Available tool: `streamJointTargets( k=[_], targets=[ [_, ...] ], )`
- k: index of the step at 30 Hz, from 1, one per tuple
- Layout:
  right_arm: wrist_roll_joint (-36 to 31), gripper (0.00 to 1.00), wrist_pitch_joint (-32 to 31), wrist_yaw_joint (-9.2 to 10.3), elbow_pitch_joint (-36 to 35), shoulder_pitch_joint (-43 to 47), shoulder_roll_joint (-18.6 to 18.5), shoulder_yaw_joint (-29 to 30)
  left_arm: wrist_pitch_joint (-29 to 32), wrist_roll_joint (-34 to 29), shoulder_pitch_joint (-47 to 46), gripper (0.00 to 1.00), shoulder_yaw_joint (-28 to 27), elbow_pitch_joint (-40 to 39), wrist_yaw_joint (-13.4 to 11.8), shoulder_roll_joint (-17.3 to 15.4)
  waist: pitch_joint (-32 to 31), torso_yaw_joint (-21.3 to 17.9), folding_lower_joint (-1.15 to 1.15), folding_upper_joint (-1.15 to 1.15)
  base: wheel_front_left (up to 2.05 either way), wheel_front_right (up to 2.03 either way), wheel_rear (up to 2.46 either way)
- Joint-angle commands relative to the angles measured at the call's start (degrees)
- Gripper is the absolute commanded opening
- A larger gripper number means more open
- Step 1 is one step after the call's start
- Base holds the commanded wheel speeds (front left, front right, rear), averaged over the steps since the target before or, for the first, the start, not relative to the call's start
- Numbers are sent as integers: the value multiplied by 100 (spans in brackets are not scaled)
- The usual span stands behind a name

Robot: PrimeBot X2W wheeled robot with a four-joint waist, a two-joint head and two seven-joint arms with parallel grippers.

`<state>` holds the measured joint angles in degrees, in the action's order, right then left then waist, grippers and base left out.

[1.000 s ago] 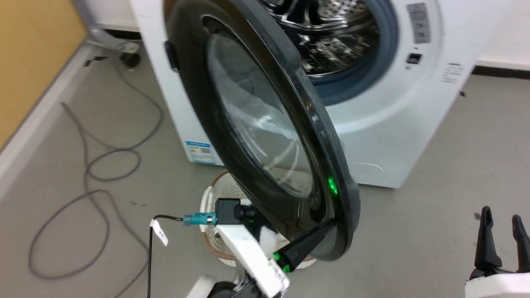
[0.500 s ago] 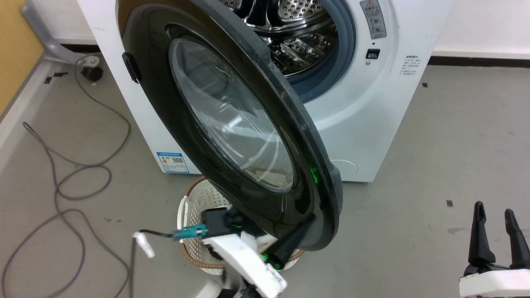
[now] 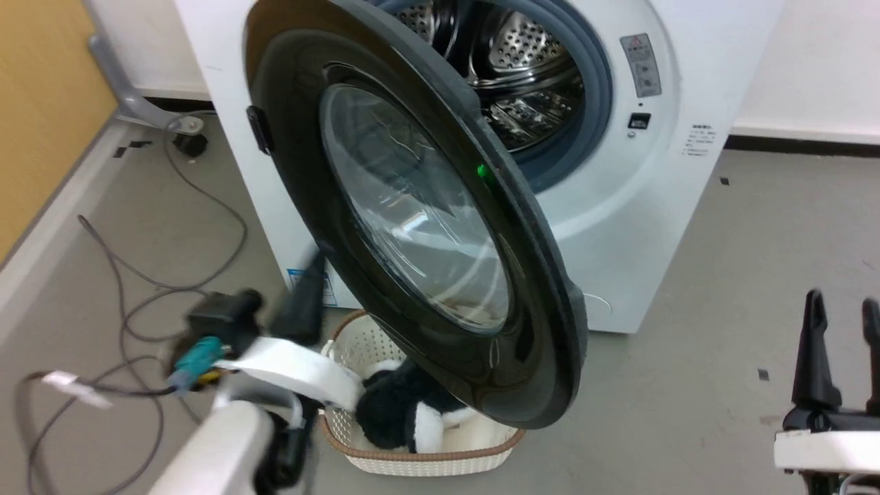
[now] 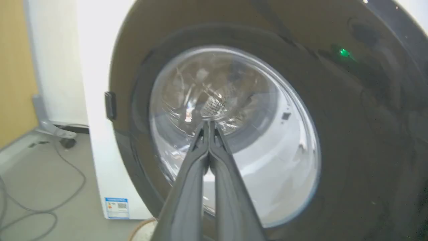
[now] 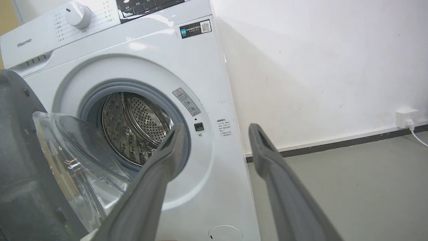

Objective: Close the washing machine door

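- The washing machine door (image 3: 412, 227) is standing open, swung well out from the front of the washing machine (image 3: 639, 227) and hanging from its hinge side on the robot's left. Its glossy black rim is facing the robot, and its clear glass bowl is bulging back toward the machine.
- Behind the door, the steel drum (image 3: 529, 62) is showing inside the grey gasket (image 3: 601, 103).
- The left tool (image 4: 209, 125) is pointing straight at the door's glass with its two fingers pressed tight together, gripping nothing. I cannot tell whether the tips are touching the glass. In the head view it is blurred, sitting low beside the door's left rim.
- The right tool (image 3: 843, 306) is hanging low on the right, well apart from the door. Its fingers are spread wide with nothing between them.
- A cream basket (image 3: 412, 464) is sitting on the floor (image 3: 687, 385) under the door's lower edge, with a black-and-white fluffy bundle (image 3: 399, 416) lying in it.
- Grey cables (image 3: 137, 275) are looping across the floor to the left of the machine.
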<state>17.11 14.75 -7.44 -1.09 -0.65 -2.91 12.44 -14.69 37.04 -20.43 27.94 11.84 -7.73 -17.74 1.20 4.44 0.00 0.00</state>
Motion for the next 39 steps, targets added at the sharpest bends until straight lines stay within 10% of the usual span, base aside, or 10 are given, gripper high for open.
streamJointTargets(
  k=[1,2,4,12,15,28,39],
  targets=[
    [5,100,25,-5,-152,-132,3,-54,-28,-344,201,0,-223,-182,-181,-36,-30,51,0,0,0,0,0],
    [17,100,25,-5,-269,-170,3,-97,-28,-597,319,0,-440,-363,-334,-22,-38,74,0,0,0,0,0],
    [16,100,25,-5,-497,-241,3,-196,-29,-1141,565,100,-801,-701,-588,-35,-56,120,0,0,0,0,0],
    [118,100,25,-5,-1418,-510,3,-873,-30,-2387,1474,100,-1615,-1415,-1152,56,-70,328,0,0,0,0,0],
    [71,0,25,-5,-1669,-594,3,-1411,-30,-2424,1751,100,-1769,-1465,-1070,159,-59,391,0,0,0,0,0],
    [-421,0,25,-5,-886,-708,-1219,-4043,-30,-2733,2086,100,-1996,-1118,-662,599,31,532,0,0,0,0,0],
    [-386,0,25,-5,365,-569,-1532,-4082,-30,-2979,1933,100,-2115,-1061,-377,959,315,402,0,0,0,0,0]
  ],
)
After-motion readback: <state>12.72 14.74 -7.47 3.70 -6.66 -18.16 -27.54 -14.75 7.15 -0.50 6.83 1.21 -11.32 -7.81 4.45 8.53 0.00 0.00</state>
